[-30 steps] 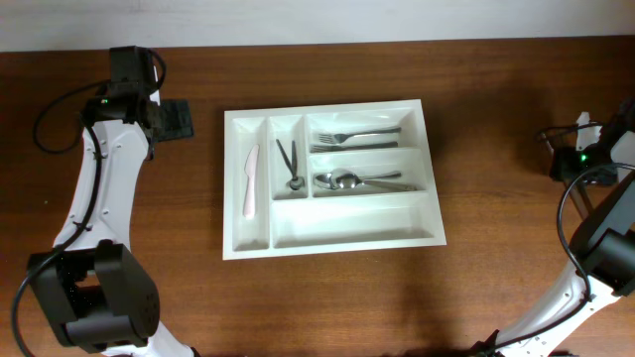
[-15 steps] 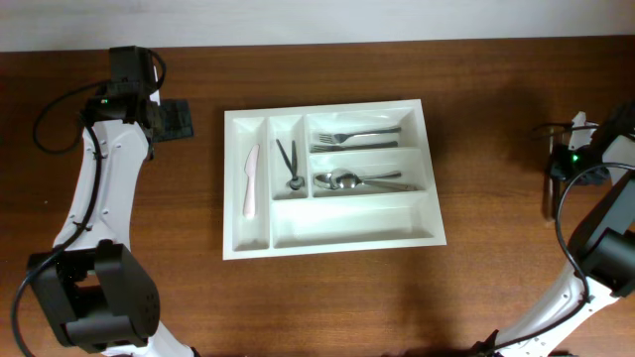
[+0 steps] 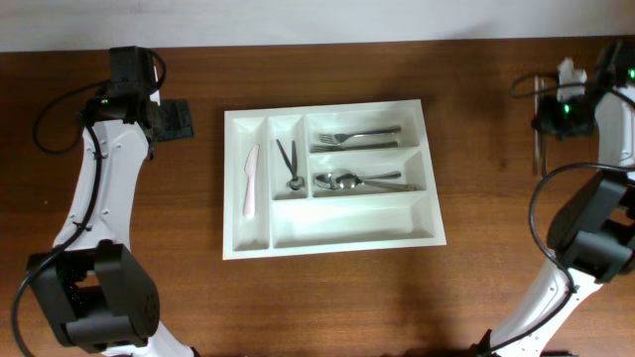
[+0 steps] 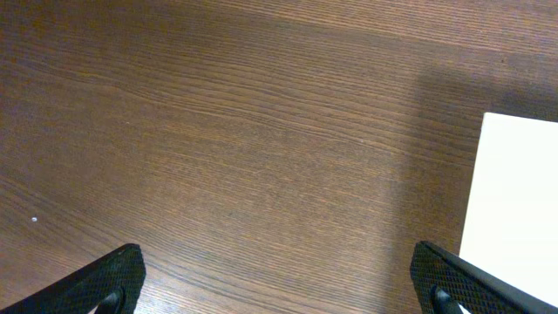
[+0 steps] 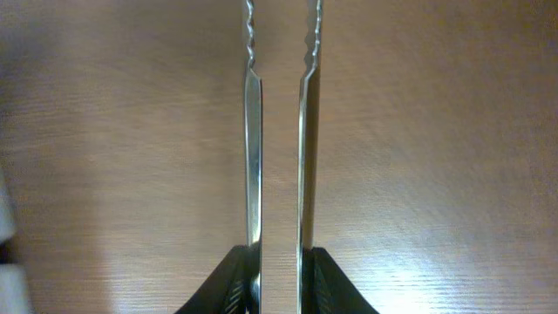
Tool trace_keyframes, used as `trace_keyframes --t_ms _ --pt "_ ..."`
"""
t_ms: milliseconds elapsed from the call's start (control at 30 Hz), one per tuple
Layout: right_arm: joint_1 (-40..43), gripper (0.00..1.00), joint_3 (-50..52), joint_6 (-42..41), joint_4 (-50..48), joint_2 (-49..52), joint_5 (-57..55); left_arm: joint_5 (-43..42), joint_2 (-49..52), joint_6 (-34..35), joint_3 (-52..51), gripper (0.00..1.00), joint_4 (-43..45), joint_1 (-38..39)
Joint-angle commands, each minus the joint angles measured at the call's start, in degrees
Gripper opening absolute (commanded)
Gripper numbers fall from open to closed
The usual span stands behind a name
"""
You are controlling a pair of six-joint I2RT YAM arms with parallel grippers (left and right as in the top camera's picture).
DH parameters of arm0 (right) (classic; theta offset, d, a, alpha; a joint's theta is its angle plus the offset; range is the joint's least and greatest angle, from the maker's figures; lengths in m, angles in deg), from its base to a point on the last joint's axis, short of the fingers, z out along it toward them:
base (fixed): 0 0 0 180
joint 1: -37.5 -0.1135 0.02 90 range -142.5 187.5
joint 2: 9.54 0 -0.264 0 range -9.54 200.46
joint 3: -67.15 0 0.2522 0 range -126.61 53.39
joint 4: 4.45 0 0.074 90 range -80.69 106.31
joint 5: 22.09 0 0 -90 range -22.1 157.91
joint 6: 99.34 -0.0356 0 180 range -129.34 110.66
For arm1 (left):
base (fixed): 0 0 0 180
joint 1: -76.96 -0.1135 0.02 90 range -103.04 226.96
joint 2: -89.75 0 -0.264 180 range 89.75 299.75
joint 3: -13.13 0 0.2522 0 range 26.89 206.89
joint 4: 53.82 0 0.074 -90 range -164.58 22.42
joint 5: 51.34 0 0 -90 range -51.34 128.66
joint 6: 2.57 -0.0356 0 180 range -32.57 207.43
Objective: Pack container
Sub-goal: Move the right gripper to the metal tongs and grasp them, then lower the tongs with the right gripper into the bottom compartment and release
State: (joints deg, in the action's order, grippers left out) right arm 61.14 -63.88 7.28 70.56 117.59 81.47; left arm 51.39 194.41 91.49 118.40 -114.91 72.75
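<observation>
Mostly cropped: right gripper (image 5: 279, 279) jaws clamped on metal tongs (image 5: 254, 148), tips out of frame; left gripper (image 4: 279, 283) jaws wide apart.

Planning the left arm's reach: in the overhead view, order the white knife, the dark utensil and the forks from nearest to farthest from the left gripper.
From the left gripper:
1. White knife, leftmost compartment.
2. Dark utensil, next compartment to the right.
3. Forks, top right compartment.

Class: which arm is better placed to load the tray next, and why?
Right. The right gripper is shut on tongs, ready to carry over; the left gripper hangs open and empty over bare table beside the tray.
</observation>
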Motion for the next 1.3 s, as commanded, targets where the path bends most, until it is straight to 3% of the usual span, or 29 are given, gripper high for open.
trace_keyframes --t_ms 0,300,533,933,1267 --pt "-5.1 0.23 -6.7 5.5 4.5 -0.3 7.3 0.6 0.1 -0.9 0.7 0.99 0.1 0.1" --pt "-21.1 0.24 -10.1 29.6 19.8 -0.3 12.1 0.6 0.1 -0.9 0.7 0.99 0.1 0.1" --pt "-32.8 0.29 -10.0 43.2 29.9 -0.3 12.1 0.6 0.1 -0.9 0.7 0.99 0.1 0.1" --pt "-45.6 0.23 -10.0 42.9 35.5 -0.3 4.8 0.6 0.1 -0.9 0.7 0.99 0.1 0.1" --pt "-47.3 0.22 -6.4 42.9 35.2 -0.3 5.3 0.6 0.1 -0.9 0.7 0.99 0.1 0.1"
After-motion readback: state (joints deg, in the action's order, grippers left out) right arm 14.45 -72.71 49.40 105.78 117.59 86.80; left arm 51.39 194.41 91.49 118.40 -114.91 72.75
